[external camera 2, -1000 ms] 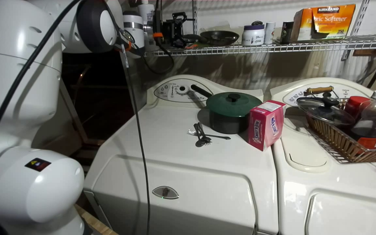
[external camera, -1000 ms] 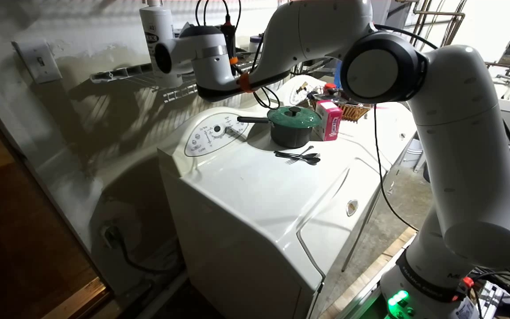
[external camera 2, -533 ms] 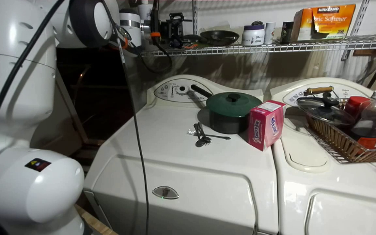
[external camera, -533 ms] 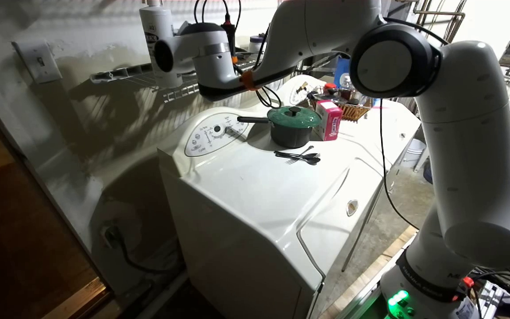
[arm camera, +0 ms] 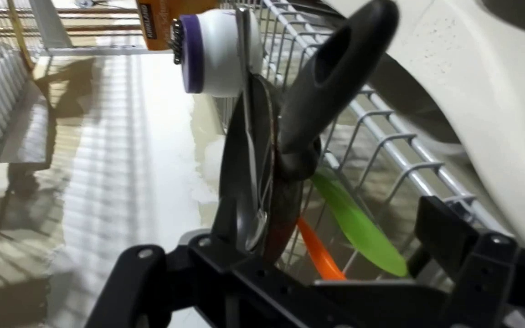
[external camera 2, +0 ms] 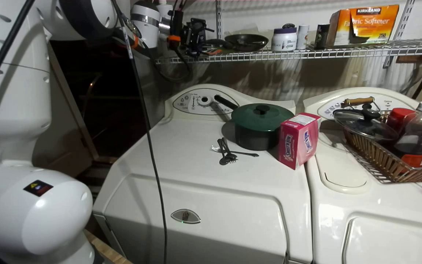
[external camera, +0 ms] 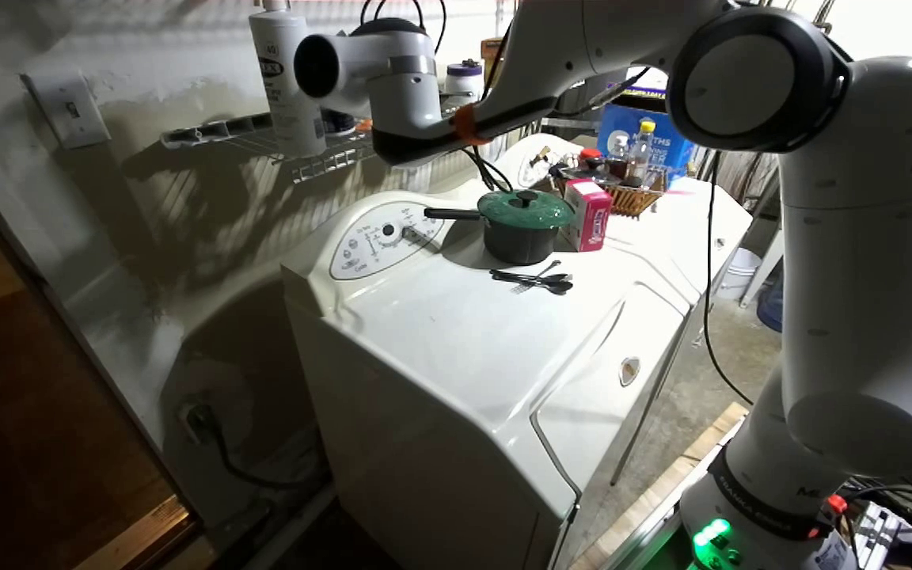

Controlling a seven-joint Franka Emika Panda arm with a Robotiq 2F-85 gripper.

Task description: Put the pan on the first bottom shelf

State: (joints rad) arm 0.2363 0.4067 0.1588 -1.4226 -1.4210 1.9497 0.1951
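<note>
White robot arm nearest, in an exterior view. Next, desk (white machine top), w/ 2nd desk adjoining. On 2nd desk: wicker basket holding bottles; glass lid tilted at one end. On 1st desk: pink box, upright; blk. utensils, flat, small pile; dk. pot just behind, green lid seated, pot handle twd. control panel. Box/pot contact: can't tell.

Tool up at shelf ht.; jaws spread wide apart per wrist view.

Pan loc.: on the white wire shelf, open side up, just past tool, btwn tool & white jar w/ purple cap. Tool/pan contact: can't tell. Per wrist view, pan handle juts outward; slim metal utensil has one end in pan; green strip & orange strip adj. to pan underside, kind unclear. Whether pan base bears on wires or on strips: can't tell.

Farther along shelf: white can, blk. bottle, orange softener box, all upright.
</note>
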